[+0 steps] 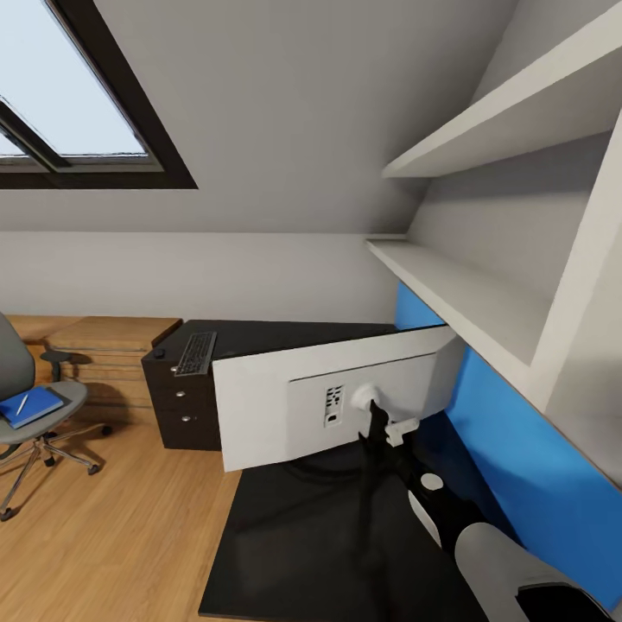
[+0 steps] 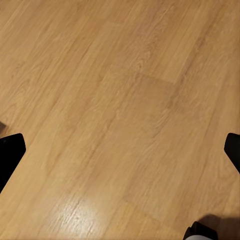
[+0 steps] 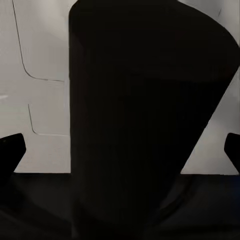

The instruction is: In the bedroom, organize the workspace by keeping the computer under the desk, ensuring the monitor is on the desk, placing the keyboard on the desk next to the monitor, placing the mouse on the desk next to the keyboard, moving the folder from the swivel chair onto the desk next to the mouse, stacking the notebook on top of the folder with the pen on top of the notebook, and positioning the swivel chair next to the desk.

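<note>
Desk (image 1: 285, 553) bears monitor (image 1: 285, 406); right pincer (image 3: 120, 150) apart around its stem (image 3: 130, 125); left pincer (image 2: 120, 150) apart over floor (image 2: 120, 100).

**No readable text in any view**

Nothing legible appears. The monitor (image 1: 333, 406) shows its white back, with a small dark port panel but no brand or label that can be made out. The keyboard (image 1: 196, 353) on the far drawer unit (image 1: 177, 406) is too small for its key legends to be read. The blue folder (image 1: 30, 406) carries no visible lettering.
</note>
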Robot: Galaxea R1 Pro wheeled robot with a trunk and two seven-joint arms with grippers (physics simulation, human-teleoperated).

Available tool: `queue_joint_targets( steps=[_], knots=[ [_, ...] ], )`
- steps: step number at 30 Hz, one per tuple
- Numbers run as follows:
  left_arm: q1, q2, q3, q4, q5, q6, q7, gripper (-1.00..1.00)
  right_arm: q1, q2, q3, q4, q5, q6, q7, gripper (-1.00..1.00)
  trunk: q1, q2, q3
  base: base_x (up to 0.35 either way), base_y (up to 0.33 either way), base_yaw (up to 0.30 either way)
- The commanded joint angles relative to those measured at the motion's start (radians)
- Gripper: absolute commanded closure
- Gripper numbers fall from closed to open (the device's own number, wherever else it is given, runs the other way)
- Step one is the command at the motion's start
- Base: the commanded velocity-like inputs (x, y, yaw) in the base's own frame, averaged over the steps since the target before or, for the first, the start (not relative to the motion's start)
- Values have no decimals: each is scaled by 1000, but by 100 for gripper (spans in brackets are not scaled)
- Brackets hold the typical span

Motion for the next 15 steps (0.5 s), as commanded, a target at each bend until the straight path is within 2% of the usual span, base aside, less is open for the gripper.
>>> queue_joint_targets(
  steps=[1,15],
  knots=[
    [-1,0,-5,1,10,-4,0,-100,-1,0,-2,1,10,-3,-1,-100,0,-1,-2,0,0,0],
    [-1,1,-5,1,10,-4,0,-100,-1,-1,-2,1,10,-3,-1,-100,0,-1,-2,0,0,0]
  ],
)
